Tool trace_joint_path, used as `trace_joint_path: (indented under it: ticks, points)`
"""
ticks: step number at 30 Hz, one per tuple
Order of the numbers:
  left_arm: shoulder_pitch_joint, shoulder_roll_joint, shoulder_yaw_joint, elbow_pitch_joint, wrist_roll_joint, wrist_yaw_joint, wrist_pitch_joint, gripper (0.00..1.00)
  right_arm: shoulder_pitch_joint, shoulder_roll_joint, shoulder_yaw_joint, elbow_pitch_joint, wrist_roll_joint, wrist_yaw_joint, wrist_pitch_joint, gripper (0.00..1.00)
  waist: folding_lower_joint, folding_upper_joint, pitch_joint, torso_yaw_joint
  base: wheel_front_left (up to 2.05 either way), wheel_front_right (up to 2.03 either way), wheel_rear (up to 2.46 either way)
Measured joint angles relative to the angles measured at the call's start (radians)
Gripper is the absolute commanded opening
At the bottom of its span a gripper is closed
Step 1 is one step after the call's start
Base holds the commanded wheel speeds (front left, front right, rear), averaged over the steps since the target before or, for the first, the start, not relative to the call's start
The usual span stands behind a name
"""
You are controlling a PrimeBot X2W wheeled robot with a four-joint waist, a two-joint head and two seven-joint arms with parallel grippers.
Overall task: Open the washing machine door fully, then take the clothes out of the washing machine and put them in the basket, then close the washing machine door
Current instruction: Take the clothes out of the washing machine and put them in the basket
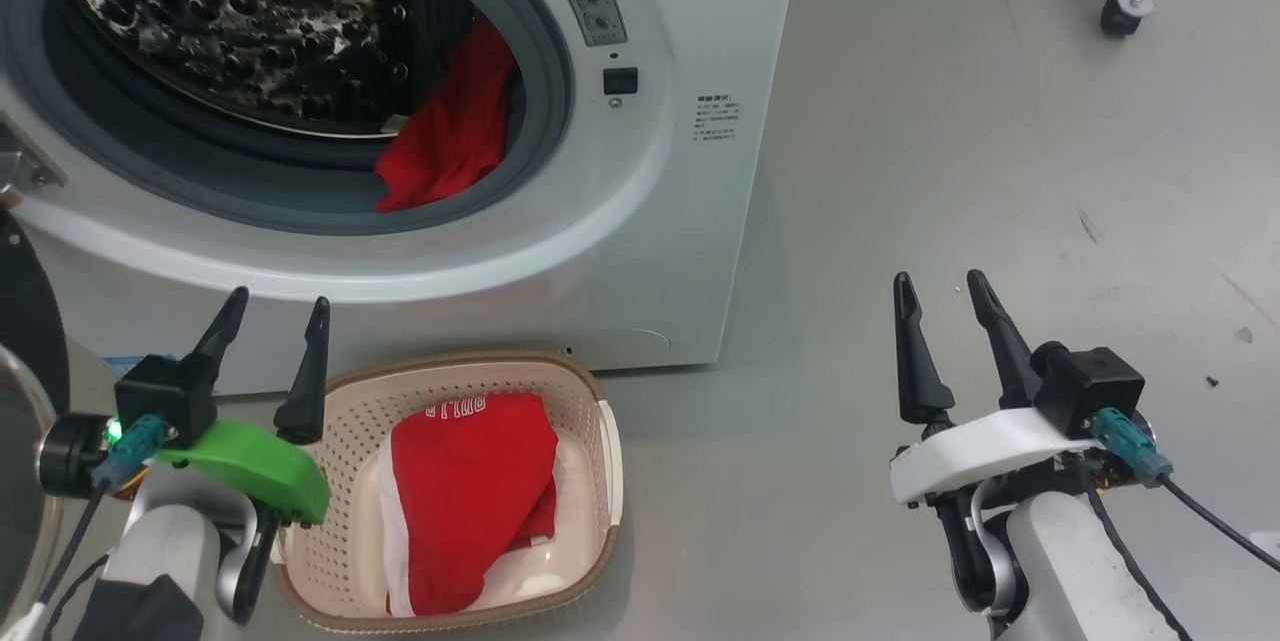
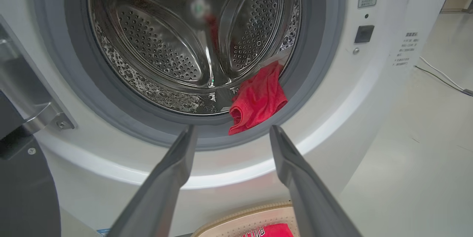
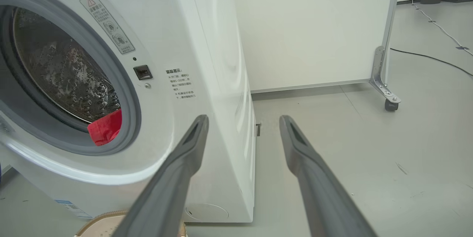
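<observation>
Both claws released, holding nothing. Left claw is spread before the washing machine, just beside the basket; right claw is over the floor. One red garment lies in the basket, a second red garment hangs at the rt lip of the drum. Door open, far left.

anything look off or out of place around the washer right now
One red garment is draped over the grey ring at the lower right of the washer opening, partly out of the drum. A second garment lies in the basket. Nothing looks spilled or damaged.
</observation>
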Motion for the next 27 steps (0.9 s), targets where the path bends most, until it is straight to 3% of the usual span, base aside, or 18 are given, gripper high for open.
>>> trace_joint_path:
  ticks: [12, 27]
  points:
    - [0.156, -0.009, 0.037, -0.089, -0.003, 0.012, 0.000, 1.00, 0.071, 0.002, 0.021, 0.009, -0.002, 0.022, 0.000, 1.00, 0.0000, 0.0000, -0.104, 0.019, 0.00, 0.00, 0.00]
    - [0.237, -0.033, 0.065, -0.179, -0.003, 0.023, 0.000, 1.00, 0.091, 0.002, 0.025, 0.008, -0.026, 0.039, 0.000, 1.00, 0.0000, -0.0001, -0.121, 0.008, 0.00, 0.00, 0.00]
